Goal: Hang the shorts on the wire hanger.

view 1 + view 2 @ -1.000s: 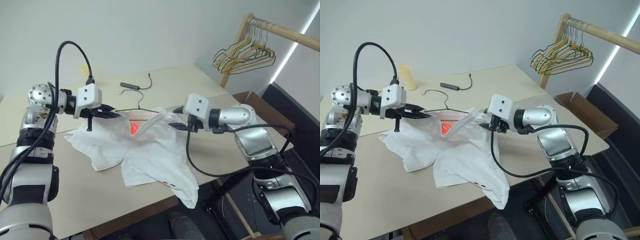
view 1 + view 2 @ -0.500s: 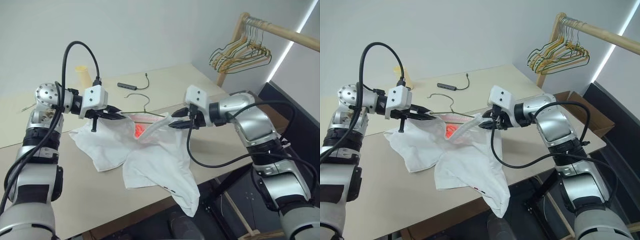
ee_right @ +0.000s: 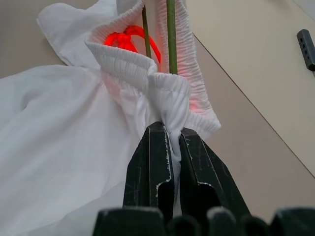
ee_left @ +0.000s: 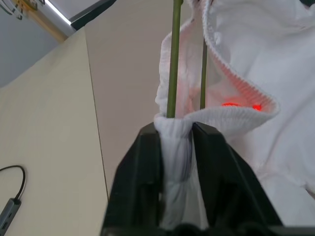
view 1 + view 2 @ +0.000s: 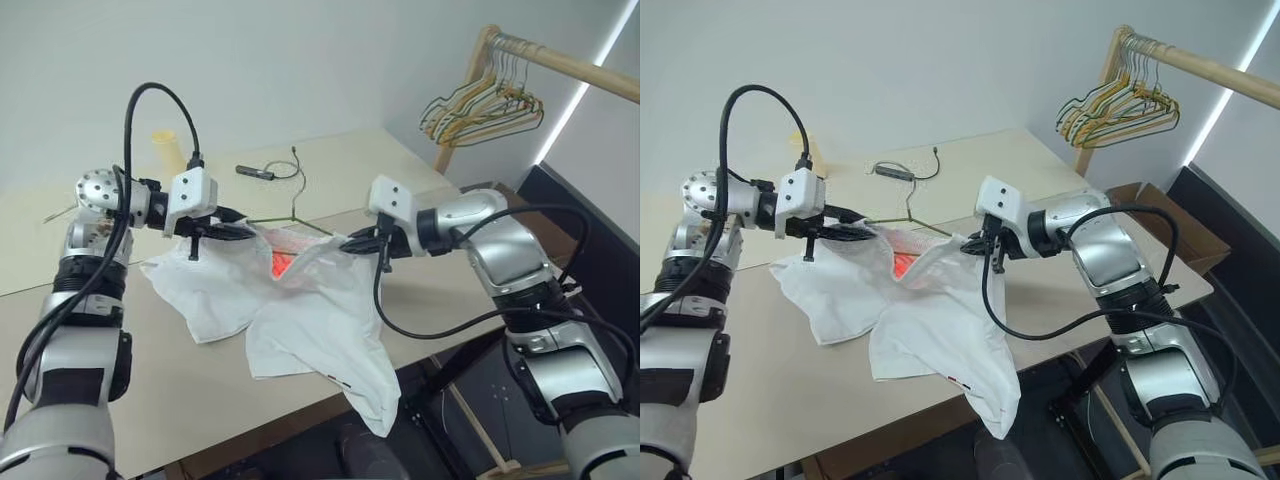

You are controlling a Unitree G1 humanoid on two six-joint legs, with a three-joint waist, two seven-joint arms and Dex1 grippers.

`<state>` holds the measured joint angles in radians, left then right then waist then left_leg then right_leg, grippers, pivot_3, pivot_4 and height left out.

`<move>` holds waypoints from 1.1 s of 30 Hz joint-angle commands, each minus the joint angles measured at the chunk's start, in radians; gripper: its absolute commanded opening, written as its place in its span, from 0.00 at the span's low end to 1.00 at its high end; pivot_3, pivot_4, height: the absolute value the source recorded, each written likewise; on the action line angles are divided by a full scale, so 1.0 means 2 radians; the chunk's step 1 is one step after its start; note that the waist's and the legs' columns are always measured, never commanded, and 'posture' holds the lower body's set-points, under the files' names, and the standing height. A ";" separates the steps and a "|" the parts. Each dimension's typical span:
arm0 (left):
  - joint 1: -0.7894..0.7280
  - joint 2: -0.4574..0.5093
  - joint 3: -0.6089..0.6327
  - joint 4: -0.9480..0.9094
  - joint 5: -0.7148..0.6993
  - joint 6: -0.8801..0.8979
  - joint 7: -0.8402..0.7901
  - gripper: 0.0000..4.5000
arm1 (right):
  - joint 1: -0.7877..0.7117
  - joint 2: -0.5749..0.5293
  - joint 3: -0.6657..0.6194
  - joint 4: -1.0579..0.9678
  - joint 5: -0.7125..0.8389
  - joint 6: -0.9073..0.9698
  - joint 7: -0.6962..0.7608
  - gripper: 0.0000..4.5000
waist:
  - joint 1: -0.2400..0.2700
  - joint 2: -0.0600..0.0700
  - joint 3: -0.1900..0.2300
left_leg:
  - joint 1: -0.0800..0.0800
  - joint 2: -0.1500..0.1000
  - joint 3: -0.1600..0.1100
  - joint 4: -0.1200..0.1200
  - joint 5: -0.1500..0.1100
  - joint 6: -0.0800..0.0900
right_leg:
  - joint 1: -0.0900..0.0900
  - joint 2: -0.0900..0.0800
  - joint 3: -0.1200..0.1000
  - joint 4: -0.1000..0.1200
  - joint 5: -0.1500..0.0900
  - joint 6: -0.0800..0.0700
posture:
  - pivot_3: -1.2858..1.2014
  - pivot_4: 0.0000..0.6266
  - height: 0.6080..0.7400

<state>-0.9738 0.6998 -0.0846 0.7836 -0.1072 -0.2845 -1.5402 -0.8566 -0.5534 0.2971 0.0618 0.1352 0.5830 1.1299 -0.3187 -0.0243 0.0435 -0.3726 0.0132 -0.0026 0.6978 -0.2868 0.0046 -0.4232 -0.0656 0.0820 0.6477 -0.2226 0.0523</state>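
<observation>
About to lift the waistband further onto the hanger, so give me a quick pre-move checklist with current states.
1. Right tool shut on the shorts waistband: ok.
2. Left tool gripping the waistband: ok, fabric sits between its fingers.
3. Wire hanger running inside the waistband opening: ok.
4. Hanger hook free above the table: ok.
5. Shorts off the table: not ok, the legs lie on it and one drapes over the front edge.

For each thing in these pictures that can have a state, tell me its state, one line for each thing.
shorts: waistband lifted and held open, legs lying on the table, one leg hanging over the front edge.
wire hanger: lower part inside the waistband, hook outside.
left gripper: shut on the shorts' waistband.
right gripper: shut on the shorts' waistband.
bunch of hangers: hanging on the wooden rail.
</observation>
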 commanded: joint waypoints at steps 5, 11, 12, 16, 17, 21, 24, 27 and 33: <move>-0.027 0.004 0.034 0.038 -0.021 -0.019 0.022 0.79 | 0.023 -0.002 -0.051 -0.058 0.029 0.058 -0.047 0.00 | -0.001 0.000 0.000 | 0.000 0.000 0.000 0.000 0.000 0.000 | 0.000 -0.001 0.000 0.000 0.000 0.000 | 0.41 0.00 1.00; -0.049 0.001 0.091 0.077 -0.041 -0.032 0.104 0.99 | 0.070 -0.015 -0.107 -0.105 0.044 0.127 -0.111 0.00 | -0.005 0.000 0.000 | 0.000 -0.001 0.000 0.000 0.000 0.000 | 0.000 -0.002 -0.001 0.000 0.000 0.001 | 0.38 0.00 1.00; -0.054 -0.008 0.109 0.079 -0.054 -0.024 0.134 0.99 | 0.079 -0.015 -0.122 -0.118 0.049 0.145 -0.127 0.00 | -0.006 0.000 0.000 | 0.000 -0.001 0.000 0.000 0.000 0.000 | 0.000 -0.003 -0.001 0.000 0.000 0.001 | 0.38 0.00 1.00; -0.039 -0.035 0.151 0.042 -0.104 0.023 0.162 0.99 | 0.091 0.000 -0.176 -0.159 0.062 0.248 -0.198 0.00 | -0.014 0.000 0.000 | -0.002 -0.003 -0.002 0.002 0.000 0.001 | 0.000 -0.006 -0.003 0.000 0.000 0.003 | 0.37 0.00 1.00; -0.025 -0.042 0.158 0.015 -0.123 0.042 0.155 0.99 | 0.089 0.009 -0.195 -0.169 0.061 0.286 -0.223 0.00 | -0.015 0.000 0.000 | -0.002 -0.004 -0.002 0.002 0.000 0.001 | 0.000 -0.007 -0.003 0.000 0.000 0.003 | 0.37 0.00 1.00; 0.042 -0.061 0.169 -0.109 -0.190 0.129 0.138 0.99 | 0.080 0.041 -0.254 -0.205 0.050 0.411 -0.304 0.00 | -0.029 0.000 0.000 | -0.003 -0.004 -0.003 0.002 0.001 0.001 | 0.001 -0.007 -0.003 0.000 0.001 0.004 | 0.36 0.00 1.00; 0.091 -0.077 0.180 -0.205 -0.254 0.203 0.147 0.99 | 0.067 0.047 -0.269 -0.208 0.017 0.493 -0.365 0.00 | -0.040 0.001 0.000 | -0.004 -0.005 -0.004 0.002 0.001 0.001 | 0.000 -0.008 -0.003 0.001 0.001 0.004 | 0.36 0.00 1.00; 0.121 -0.094 0.191 -0.270 -0.294 0.242 0.176 0.99 | 0.049 0.069 -0.303 -0.185 -0.018 0.515 -0.431 0.00 | -0.047 0.001 0.000 | -0.004 -0.006 -0.004 0.002 0.001 0.002 | 0.000 -0.008 -0.003 0.001 0.001 0.004 | 0.36 0.00 1.00; 0.159 -0.124 0.201 -0.352 -0.342 0.283 0.230 0.99 | -0.010 0.098 -0.340 -0.141 -0.105 0.513 -0.556 0.00 | -0.060 0.002 -0.001 | -0.003 -0.008 -0.004 0.002 0.002 0.004 | 0.002 -0.011 -0.003 0.000 0.001 0.005 | 0.36 0.00 1.00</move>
<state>-0.6572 0.4566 0.2978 0.1367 -0.7525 0.2654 -1.1120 -0.8242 -0.3625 -0.3530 -0.2121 -0.0203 1.6069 0.0886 -0.4377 -0.0208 0.0410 -0.3776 -0.0041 -0.0098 0.7026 -0.2818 0.0125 -0.4195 -0.0872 0.0772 0.6478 -0.2209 0.0628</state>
